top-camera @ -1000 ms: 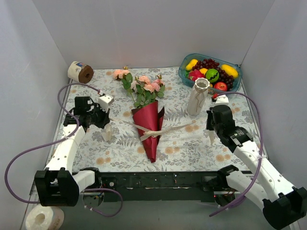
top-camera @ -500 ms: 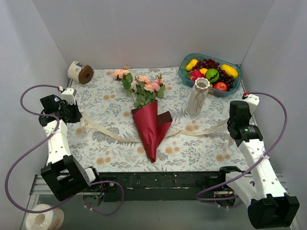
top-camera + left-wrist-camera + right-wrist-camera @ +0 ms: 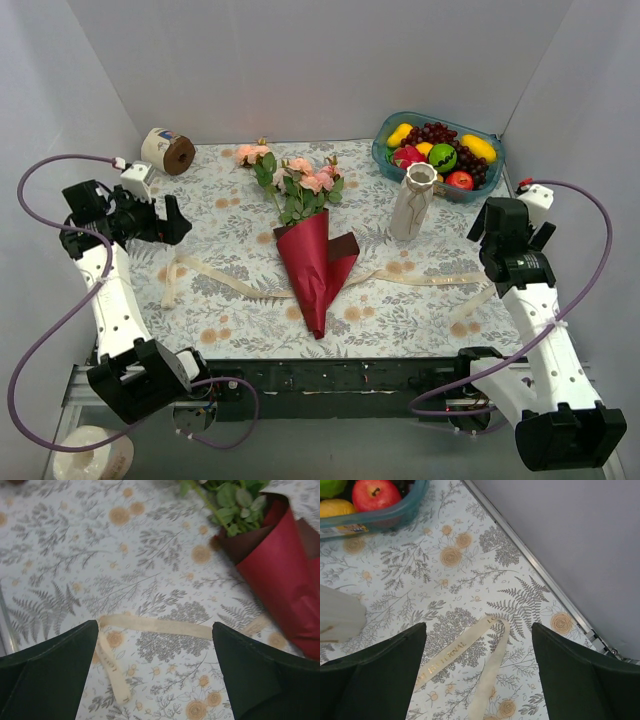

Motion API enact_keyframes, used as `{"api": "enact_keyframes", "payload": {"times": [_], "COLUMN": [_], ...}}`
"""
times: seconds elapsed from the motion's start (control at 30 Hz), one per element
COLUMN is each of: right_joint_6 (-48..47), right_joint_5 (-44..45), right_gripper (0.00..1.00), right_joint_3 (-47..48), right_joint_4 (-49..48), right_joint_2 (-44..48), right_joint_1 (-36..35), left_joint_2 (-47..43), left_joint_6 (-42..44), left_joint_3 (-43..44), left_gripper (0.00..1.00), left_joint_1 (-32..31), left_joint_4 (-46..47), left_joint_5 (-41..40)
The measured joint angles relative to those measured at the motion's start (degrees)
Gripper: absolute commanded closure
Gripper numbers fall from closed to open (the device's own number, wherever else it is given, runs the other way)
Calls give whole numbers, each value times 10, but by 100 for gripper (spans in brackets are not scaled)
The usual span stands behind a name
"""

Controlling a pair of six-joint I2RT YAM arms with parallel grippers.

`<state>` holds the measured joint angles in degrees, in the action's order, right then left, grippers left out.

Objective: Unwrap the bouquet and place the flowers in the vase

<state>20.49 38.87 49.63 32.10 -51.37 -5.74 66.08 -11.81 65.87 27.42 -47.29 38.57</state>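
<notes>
Plainly, the left gripper [image 3: 155,672] gapes empty above a loose ribbon [image 3: 155,626] end; the right gripper [image 3: 477,672] likewise. Mid-table lies the bouquet [image 3: 315,265], its roses cropped from the left wrist view. The vase [image 3: 413,203] stands upright beside the fruit bowl [image 3: 378,150], a mere sliver at the right wrist view's edge.

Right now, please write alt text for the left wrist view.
A cream ribbon lies flat on the floral cloth between the left gripper's open fingers. The bouquet, in dark red paper, lies at upper right.
</notes>
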Motion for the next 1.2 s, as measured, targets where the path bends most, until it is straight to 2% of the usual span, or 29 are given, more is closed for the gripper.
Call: {"api": "enact_keyframes", "payload": {"times": [0.13,0.3,0.4,0.47,0.67,0.9,1.2], "right_joint_6": [-9,-26,-42,-52,-83,-101,-103], "right_joint_5": [-1,-42,-85,-112,-174,-209,-228], "right_gripper": [6,12,19,21,26,33,36], "right_joint_3": [43,77,69,54,-15,-26,-26], "right_joint_4": [7,-1,-14,-26,-59,-73,-82], "right_joint_2": [7,28,57,74,109,115,117], "right_joint_1": [-3,-16,-25,-31,-37,-37,-42], "left_joint_2": [7,-18,24,71,195,315,358], "left_joint_6": [32,-16,-40,-46,-58,-47,-26], "left_joint_3": [41,-46,-60,-60,-63,-12,0], "left_gripper": [2,2,2,2,2,2,2], "left_joint_1": [-30,-193,-287,-318,-355,-364,-369], "left_joint_4": [-26,61,84,105,173,201,209], "left_joint_5": [95,100,102,104,94,111,121]}}
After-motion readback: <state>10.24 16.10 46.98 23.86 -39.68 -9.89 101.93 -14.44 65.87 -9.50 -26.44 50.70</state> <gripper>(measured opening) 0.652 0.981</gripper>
